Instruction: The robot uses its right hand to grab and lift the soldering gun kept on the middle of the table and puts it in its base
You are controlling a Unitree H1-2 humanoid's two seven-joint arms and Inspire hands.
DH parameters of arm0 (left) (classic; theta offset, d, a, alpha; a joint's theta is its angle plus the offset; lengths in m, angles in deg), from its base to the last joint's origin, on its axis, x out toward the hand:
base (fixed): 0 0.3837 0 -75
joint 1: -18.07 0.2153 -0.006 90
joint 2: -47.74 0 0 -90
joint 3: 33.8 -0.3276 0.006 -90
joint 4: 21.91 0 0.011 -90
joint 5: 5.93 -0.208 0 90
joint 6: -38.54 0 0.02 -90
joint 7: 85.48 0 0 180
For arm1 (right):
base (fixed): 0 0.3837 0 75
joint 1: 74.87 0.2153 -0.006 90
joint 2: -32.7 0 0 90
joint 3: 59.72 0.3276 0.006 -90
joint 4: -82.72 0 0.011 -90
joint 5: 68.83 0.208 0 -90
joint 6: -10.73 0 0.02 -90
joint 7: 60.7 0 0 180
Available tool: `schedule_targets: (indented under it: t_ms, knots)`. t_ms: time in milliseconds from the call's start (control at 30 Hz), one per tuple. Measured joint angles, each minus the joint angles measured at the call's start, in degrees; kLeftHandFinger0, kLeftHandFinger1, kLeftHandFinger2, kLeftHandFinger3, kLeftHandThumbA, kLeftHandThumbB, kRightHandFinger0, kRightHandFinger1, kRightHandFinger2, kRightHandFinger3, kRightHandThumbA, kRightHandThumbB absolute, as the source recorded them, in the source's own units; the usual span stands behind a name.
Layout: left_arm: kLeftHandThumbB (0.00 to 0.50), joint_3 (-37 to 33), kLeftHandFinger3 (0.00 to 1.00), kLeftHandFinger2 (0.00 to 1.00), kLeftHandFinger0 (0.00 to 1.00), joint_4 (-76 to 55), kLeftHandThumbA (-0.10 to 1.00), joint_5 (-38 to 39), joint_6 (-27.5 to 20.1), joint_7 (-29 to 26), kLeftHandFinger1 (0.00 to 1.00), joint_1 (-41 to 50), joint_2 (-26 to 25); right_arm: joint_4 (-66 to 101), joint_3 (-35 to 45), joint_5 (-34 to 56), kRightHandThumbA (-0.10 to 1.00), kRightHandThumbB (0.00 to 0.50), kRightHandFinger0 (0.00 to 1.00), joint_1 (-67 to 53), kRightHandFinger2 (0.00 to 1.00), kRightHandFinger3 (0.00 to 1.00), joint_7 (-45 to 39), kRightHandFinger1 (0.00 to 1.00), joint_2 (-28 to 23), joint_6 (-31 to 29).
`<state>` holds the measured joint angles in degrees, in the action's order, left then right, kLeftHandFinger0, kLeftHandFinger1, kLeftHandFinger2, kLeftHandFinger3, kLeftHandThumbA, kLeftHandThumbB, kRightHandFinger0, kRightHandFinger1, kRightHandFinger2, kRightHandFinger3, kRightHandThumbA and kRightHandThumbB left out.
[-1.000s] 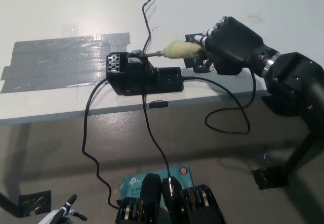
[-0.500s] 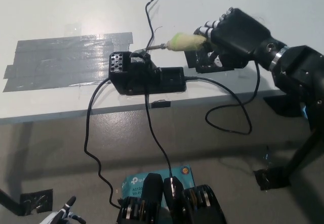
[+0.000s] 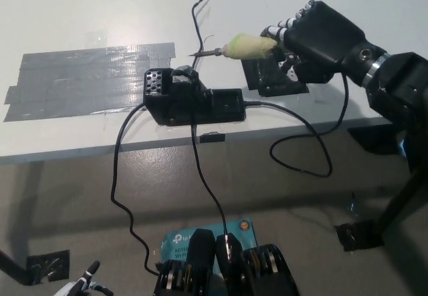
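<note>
My black right hand (image 3: 314, 39) is shut on the soldering gun (image 3: 244, 47), whose pale yellow-green grip sticks out to the left of the hand. Its metal tip (image 3: 200, 53) points left and hangs just above the black base (image 3: 190, 99), apart from it. The base stands near the table's front edge with a black perforated block at its left end. The gun's black cord (image 3: 304, 142) loops down off the table edge. Only a bit of my white left hand (image 3: 87, 281) shows at the bottom left; its fingers cannot be judged.
Strips of grey tape (image 3: 90, 79) cover the white table (image 3: 100, 15) left of the base. Black cables (image 3: 120, 196) hang from the base to the floor. A thin black wire (image 3: 196, 22) lies behind the base. A teal box (image 3: 184, 239) sits on the floor.
My right hand has lifted the soldering gun up and slightly right; its tip, earlier at the base's holder, now hangs above it. The camera view shifted a little.
</note>
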<state>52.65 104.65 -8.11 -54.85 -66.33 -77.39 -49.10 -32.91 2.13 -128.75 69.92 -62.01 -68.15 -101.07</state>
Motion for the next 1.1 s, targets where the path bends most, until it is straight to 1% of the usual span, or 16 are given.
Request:
schedule_targets:
  t_ms: [67, 133, 167, 300, 367, 433, 533, 567, 600, 767, 800, 867, 900, 967, 1033, 1100]
  knots:
    - [0.5, 0.0, 0.48, 0.17, 0.0, -0.02, 1.0, -0.03, -0.02, 0.0, 0.0, -0.03, 0.02, 0.11, -0.31, -0.02, -0.1, 0.32, 0.0, 0.0, 0.02, 0.09, -0.01, 0.0, 0.31, 0.01]
    - [0.5, 0.0, 0.49, 0.19, 0.0, -0.13, 1.0, -0.09, -0.02, 0.01, 0.0, -0.02, 0.02, 0.24, -0.63, -0.01, -0.1, 0.322, 0.0, -0.01, 0.15, 0.12, -0.14, 0.0, 0.49, 0.01]
    - [0.5, -0.01, 0.49, 0.18, 0.0, -0.25, 1.0, -0.11, -0.02, 0.02, 0.0, -0.02, 0.02, 0.35, -0.76, 0.0, -0.1, 0.343, 0.0, -0.03, 0.4, 0.13, -0.42, 0.0, 0.53, 0.02]
    - [0.5, 0.01, 0.48, 0.19, 0.0, -0.5, 1.0, -0.13, -0.02, 0.02, 0.0, -0.03, 0.02, 0.45, -1.13, 0.01, -0.1, 0.331, 0.0, -0.06, 0.46, 0.09, -0.8, 0.0, 0.55, 0.01]
    - [0.5, 0.01, 0.48, 0.2, 0.0, -0.59, 1.0, -0.15, 0.0, 0.02, 0.0, -0.03, 0.02, 0.39, -1.27, 0.01, -0.1, 0.255, 0.0, -0.11, 0.13, 0.09, -0.78, 0.0, 0.55, -0.03]
    - [0.5, 0.01, 0.5, 0.21, 0.0, -0.78, 1.0, -0.16, 0.05, 0.02, 0.0, -0.03, 0.01, 0.43, -1.4, 0.01, -0.1, 0.178, 0.0, -0.28, 0.0, 0.09, -0.78, 0.0, 0.54, -0.05]
    - [0.5, 0.01, 0.51, 0.23, 0.0, -0.83, 1.0, -0.18, 0.03, 0.02, 0.0, -0.02, 0.02, 0.4, -1.82, -0.1, -0.1, 0.163, 0.0, -0.7, 0.23, 0.09, -0.69, 0.0, 0.5, -0.18]
    - [0.5, 0.0, 0.5, 0.23, 0.0, -0.91, 1.0, -0.21, 0.03, 0.02, 0.0, -0.03, 0.02, 0.48, -1.91, -0.16, -0.1, 0.207, 0.0, -1.1, 0.05, 0.05, -0.6, 0.0, 0.44, -0.22]
    - [0.5, 0.0, 0.5, 0.23, 0.0, -0.96, 1.0, -0.21, 0.03, 0.02, 0.0, -0.03, 0.02, 0.5, -2.02, -0.29, -0.1, 0.202, 0.0, -1.45, 0.0, 0.03, -0.45, 0.0, 0.39, -0.22]
    - [0.5, -0.02, 0.51, 0.23, 0.0, -1.17, 1.0, -0.31, 0.09, 0.03, 0.0, -0.11, 0.02, 0.12, -2.5, -0.89, -0.1, 0.149, 0.0, -2.57, 0.0, 0.02, 0.74, 0.0, 0.28, -0.25]
    - [0.5, -0.03, 0.5, 0.22, 0.0, -1.21, 1.0, -0.35, 0.1, 0.03, 0.0, -0.19, 0.02, -0.13, -2.6, -1.03, -0.1, 0.167, 0.0, -2.54, 0.18, 0.11, 1.23, 0.01, 0.24, -0.31]
    - [0.5, -0.03, 0.49, 0.2, 0.0, -1.21, 1.0, -0.38, 0.11, 0.04, 0.0, -0.32, 0.02, -0.63, -2.8, -1.27, -0.1, 0.138, 0.0, -2.54, 0.02, 0.11, 2.1, 0.0, 0.21, -0.43]
    - [0.5, -0.03, 0.49, 0.21, 0.0, -1.2, 1.0, -0.38, 0.11, 0.04, 0.0, -0.38, 0.02, -0.93, -2.94, -1.37, -0.1, 0.115, 0.0, -2.53, 0.04, 0.08, 2.54, 0.0, 0.21, -0.45]
    - [0.5, -0.04, 0.48, 0.21, 0.0, -1.18, 1.0, -0.37, 0.12, 0.09, 0.0, -0.5, 0.02, -1.45, -3.25, -1.55, -0.1, 0.126, 0.0, -2.49, 0.29, 0.2, 3.35, 0.0, 0.22, -0.58]
    - [0.5, -0.06, 0.48, 0.22, 0.0, -1.19, 1.0, -0.38, 0.11, 0.08, 0.0, -0.57, 0.03, -2.07, -3.35, -1.55, -0.1, 0.115, 0.0, -2.29, 0.19, 0.19, 3.69, 0.0, 0.26, -0.72]
    - [0.5, -0.08, 0.48, 0.22, 0.0, -1.19, 1.0, -0.38, 0.11, 0.09, 0.0, -0.61, 0.05, -2.78, -3.44, -1.54, -0.1, 0.012, 0.0, -1.96, 0.17, 0.12, 3.92, 0.0, 0.33, -0.78]
